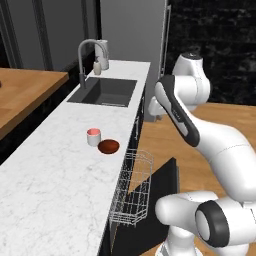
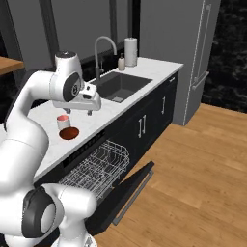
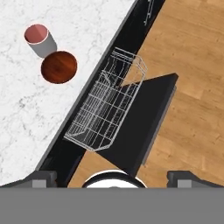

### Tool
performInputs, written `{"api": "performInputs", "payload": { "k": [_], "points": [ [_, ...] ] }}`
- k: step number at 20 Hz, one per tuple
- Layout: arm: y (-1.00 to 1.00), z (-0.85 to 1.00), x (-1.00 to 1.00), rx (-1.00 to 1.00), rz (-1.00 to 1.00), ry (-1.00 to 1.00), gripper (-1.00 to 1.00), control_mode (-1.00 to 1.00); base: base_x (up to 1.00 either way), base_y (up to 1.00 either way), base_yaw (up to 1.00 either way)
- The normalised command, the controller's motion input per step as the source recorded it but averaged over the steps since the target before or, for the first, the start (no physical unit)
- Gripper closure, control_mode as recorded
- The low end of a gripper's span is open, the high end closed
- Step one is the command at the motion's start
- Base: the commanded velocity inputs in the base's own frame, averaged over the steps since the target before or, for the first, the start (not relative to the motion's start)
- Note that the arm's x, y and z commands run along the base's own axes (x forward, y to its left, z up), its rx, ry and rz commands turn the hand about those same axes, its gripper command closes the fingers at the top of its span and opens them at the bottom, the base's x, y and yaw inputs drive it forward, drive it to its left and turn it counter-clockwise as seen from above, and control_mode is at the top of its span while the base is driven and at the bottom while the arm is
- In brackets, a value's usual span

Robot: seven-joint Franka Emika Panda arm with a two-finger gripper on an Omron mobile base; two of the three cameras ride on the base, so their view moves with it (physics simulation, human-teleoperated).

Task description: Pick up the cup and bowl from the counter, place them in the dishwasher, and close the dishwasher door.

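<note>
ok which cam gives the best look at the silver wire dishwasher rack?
The hand view: the silver wire rack is seen from above, whole and unobstructed, pulled out over the open black door. The right base view shows it at an angle, its near end behind the arm. The left base view shows it foreshortened.

Kitchen: sink (image 1: 102, 92), dishwasher (image 2: 96, 169), probably fridge (image 2: 193, 58).

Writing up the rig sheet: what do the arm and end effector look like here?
The arm is glossy white, built of rounded tubular links with dark grey-black joint caps and a dark band along one link. The end effector is a boxy white hand with two small dark finger tips. No cables visible.
</note>
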Motion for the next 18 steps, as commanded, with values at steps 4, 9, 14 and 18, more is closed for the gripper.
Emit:
{"api": "performInputs", "payload": {
  "k": [4,9,14,18],
  "points": [
    [0.32,-0.49,0.07,0.16,-0.03,0.04,-1.0,-1.0,0.0,0.0,0.0],
    [0.54,-0.64,0.29,0.13,-0.02,0.01,-1.0,-1.0,0.0,0.0,0.0],
    [0.62,-0.62,0.54,0.02,-0.03,0.0,-1.0,-1.0,0.0,0.0,0.0],
    [0.62,-0.65,0.73,0.0,-0.07,0.0,-1.0,-1.0,0.0,0.0,0.0]
  ]
}}
